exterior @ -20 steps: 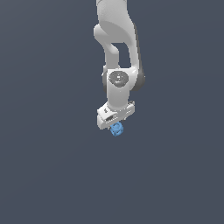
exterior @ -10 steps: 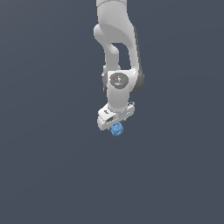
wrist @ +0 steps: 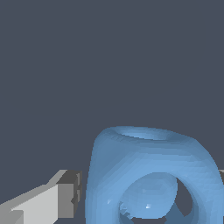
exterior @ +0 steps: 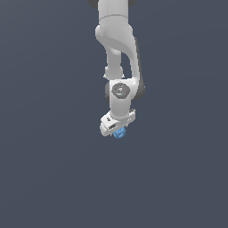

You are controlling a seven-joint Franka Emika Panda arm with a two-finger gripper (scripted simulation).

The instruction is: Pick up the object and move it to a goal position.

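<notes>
The white gripper [exterior: 118,130] is open around the small bright-blue lumpy object [exterior: 118,133], which sits at its tip in the exterior view and fills the wrist view [wrist: 151,177] with its ring-like curl facing the camera, one grey finger pad [wrist: 70,194] just beside its flank. Compared with a second ago, the arm has come down toward the object, which has barely moved against the plain dark background. The pick is not yet done and the carry has yet to begin, and no goal marker shows.
</notes>
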